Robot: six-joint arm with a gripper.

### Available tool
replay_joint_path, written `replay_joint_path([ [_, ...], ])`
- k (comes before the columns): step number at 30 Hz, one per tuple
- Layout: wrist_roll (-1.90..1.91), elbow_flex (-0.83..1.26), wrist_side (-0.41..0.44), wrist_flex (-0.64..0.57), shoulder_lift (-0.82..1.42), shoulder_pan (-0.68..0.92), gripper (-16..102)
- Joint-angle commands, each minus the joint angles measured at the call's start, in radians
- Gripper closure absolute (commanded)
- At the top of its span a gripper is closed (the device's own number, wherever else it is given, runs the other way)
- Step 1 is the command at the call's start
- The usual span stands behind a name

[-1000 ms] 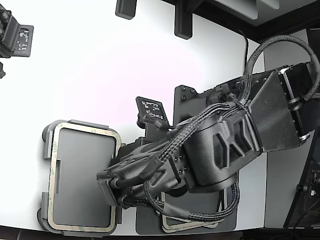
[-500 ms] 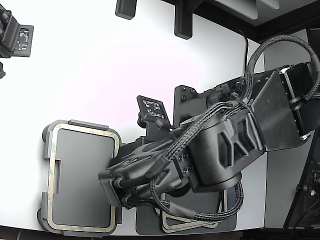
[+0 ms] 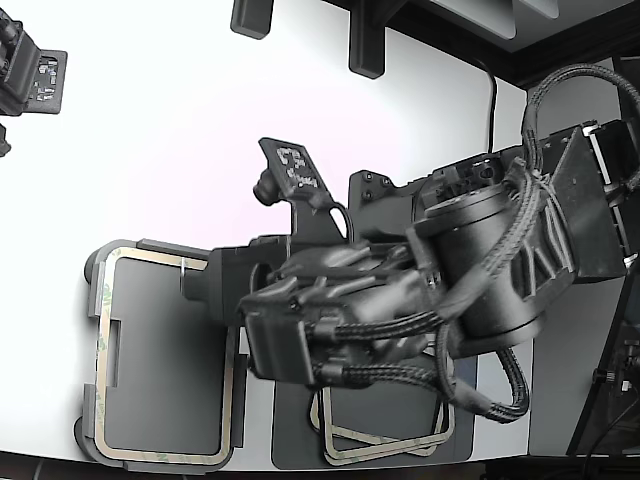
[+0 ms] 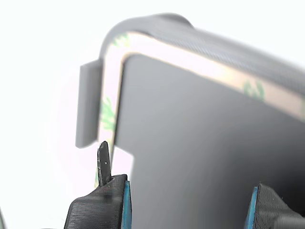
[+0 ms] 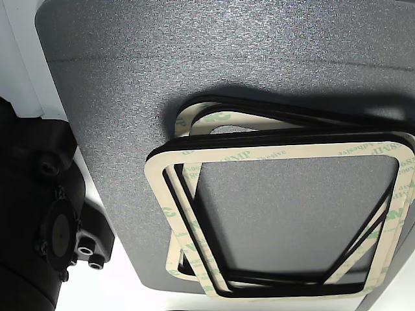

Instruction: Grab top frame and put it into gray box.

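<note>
overhead, white table (image 3: 180, 150); top frame (image 3: 160, 455) in gray box (image 3: 92, 300); gripper (image 4: 188, 200) spread, empty.

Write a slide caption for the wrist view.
Open pincer hovers above the gray box, where a cream frame already lies along the rim.

Gray box (image 3: 165, 360) sat at the exterior view's lower left on the table (image 3: 180, 130). Top frame (image 3: 110, 340) lay inside it, along its rim. Mat (image 3: 295, 435) sat just right of the box, carrying a skewed stack of frames (image 5: 279, 214). The arm reached from the right over mat and box edge. Gripper (image 4: 188, 205) hung above the box, over one corner.
</note>
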Motion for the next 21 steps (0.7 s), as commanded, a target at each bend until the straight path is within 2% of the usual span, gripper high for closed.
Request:
replay_joint_path([
  [1, -0.595, 0.16, 0.107, -0.123, 0.215, -0.051, -14],
  [4, -0.936, 0.337, 0.118, -0.232, 0.408, -0.118, -14],
  [9, -1.341, 0.566, 0.017, -0.33, 0.689, -0.25, -14],
  [12, -1.474, 0.681, -0.061, -0.342, 0.816, -0.322, -14],
  [15, -1.549, 0.864, -0.124, -0.405, 0.977, -0.387, -14],
  [21, -1.588, 1.12, -0.13, -0.417, 1.249, -0.403, -14],
])
